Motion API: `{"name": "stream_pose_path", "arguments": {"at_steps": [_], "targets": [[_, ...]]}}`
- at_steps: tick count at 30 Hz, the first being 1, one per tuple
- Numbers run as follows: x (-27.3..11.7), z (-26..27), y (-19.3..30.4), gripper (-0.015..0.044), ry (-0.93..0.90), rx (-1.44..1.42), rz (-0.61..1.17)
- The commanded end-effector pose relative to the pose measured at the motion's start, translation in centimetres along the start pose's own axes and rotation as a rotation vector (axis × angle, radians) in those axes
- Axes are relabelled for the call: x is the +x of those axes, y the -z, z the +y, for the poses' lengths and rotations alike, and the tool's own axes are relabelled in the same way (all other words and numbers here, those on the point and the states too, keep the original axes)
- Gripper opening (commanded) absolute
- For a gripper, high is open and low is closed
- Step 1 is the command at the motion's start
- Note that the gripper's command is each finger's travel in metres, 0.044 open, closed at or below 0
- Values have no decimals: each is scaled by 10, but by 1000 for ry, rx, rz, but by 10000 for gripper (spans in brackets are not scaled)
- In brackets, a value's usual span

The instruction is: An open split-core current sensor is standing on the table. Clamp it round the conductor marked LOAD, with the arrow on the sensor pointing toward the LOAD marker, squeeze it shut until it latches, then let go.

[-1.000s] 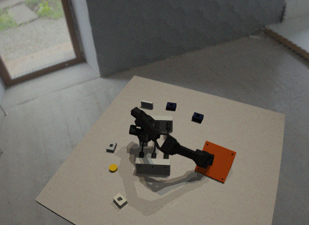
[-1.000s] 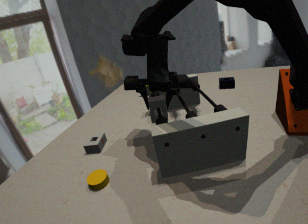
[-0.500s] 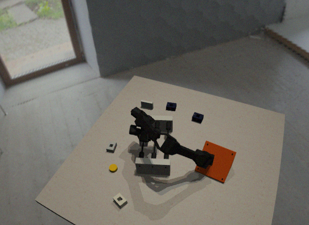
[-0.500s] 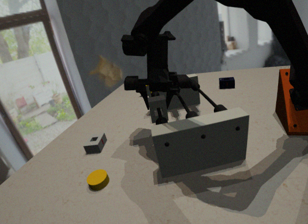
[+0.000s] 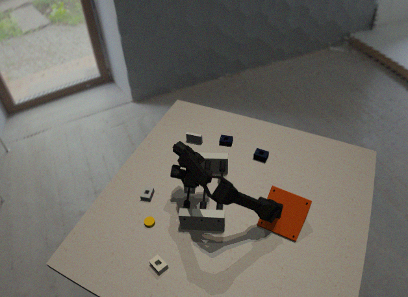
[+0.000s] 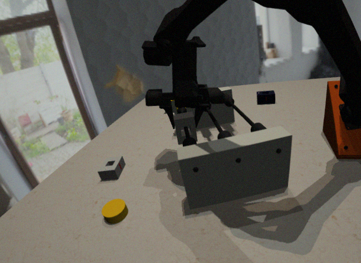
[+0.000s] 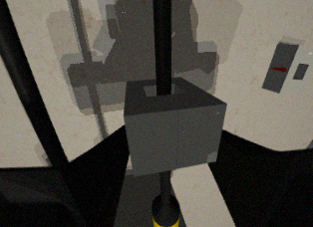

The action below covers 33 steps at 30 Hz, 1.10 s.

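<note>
The grey sensor (image 5: 186, 190) (image 6: 183, 117) (image 7: 174, 141) surrounds the leftmost conductor (image 6: 185, 130) (image 7: 162, 42), which passes through its square hole. Its two halves look together in the wrist view. Whether the latch has caught cannot be told. My gripper (image 6: 184, 125) (image 7: 162, 125) is shut on the sensor, one finger on each side. The sensor's arrow is not visible. A yellow band (image 7: 165, 224) shows at this conductor's end. No LOAD lettering is legible.
Front support block (image 5: 201, 221) (image 6: 236, 172) and back block (image 5: 219, 166) carry two more conductors to the right. Around them are a grey block (image 5: 143, 198) (image 6: 108, 174), yellow disc (image 5: 149, 221) (image 6: 114, 210), cream block (image 5: 153, 263), upright plate (image 5: 193, 138), two dark blue blocks and orange plate (image 5: 290, 211).
</note>
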State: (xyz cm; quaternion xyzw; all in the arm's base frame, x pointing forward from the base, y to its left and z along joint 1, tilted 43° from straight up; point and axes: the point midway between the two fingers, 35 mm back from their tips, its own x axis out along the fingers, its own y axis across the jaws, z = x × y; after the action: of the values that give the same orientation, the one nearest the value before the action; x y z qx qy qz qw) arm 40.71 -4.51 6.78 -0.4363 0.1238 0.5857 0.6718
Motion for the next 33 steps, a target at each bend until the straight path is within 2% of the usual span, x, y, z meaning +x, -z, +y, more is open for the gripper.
{"name": "stream_pose_path", "arguments": {"at_steps": [1, 16, 20, 33], "targets": [[0, 0, 0, 209, 0, 0, 0], [0, 0, 0, 109, 0, 0, 0], [-2, 0, 0, 4, 23, 3, -3], [-1, -1, 1, 0, 8, -5, 1]]}}
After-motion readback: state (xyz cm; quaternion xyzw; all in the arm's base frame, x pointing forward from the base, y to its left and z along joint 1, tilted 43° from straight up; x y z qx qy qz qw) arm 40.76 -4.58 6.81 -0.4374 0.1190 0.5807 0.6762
